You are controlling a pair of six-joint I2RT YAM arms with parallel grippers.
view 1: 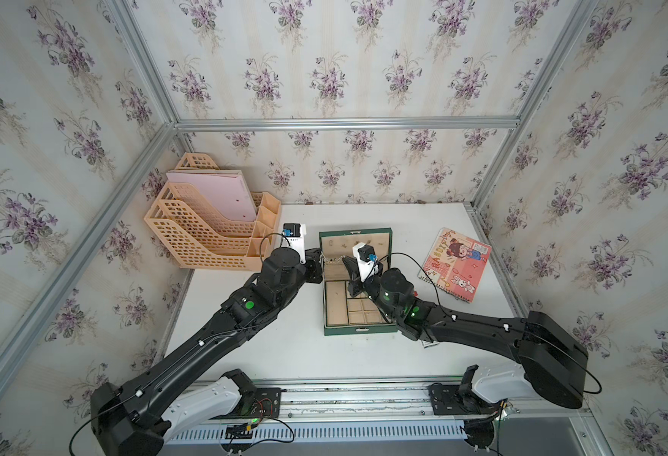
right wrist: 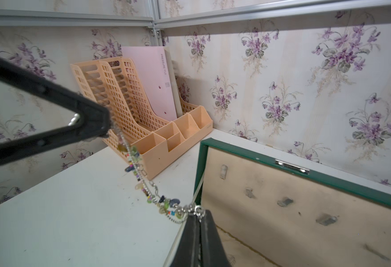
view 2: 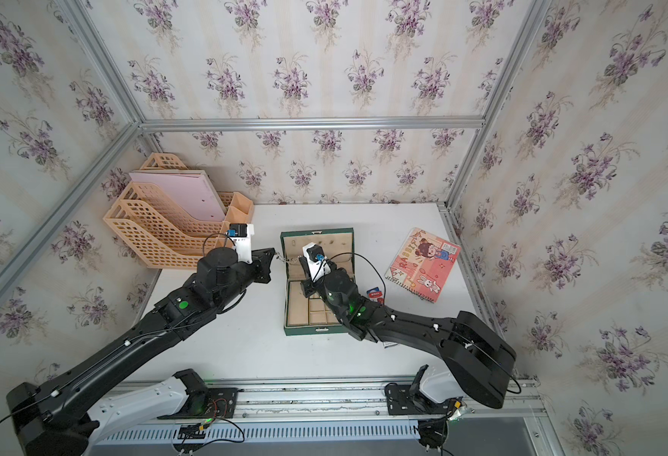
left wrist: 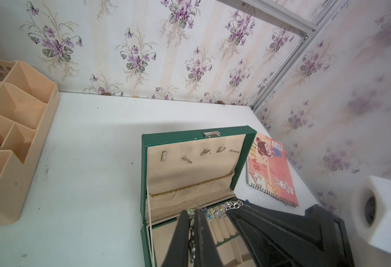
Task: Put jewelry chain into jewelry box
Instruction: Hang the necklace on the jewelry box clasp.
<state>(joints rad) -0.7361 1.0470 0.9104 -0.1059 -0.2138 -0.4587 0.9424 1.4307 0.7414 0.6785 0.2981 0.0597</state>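
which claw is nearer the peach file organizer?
Left. The left claw sits just outside the jewelry box, on the side toward the file organizer; the right claw is over the open box, farther off.

Bright, even, diffuse light from overhead in both top views; only faint, soft-edged shadows on the worktop [view 1: 285, 347] beneath the left arm [view 1: 206, 339]. Mild sheen along the aluminium frame [view 1: 344, 124]. Strong wide-angle bowing toward the edges, wallpaper [view 1: 28, 237] stretched at left and right. In the left wrist view, a pale shadow on the worktop beside the jewelry box [left wrist: 145, 161]; white camera housing [left wrist: 379, 208] and the right wall behind it badly blurred. In the right wrist view, left claw [right wrist: 106, 124] close and out of focus, colours slightly washed.
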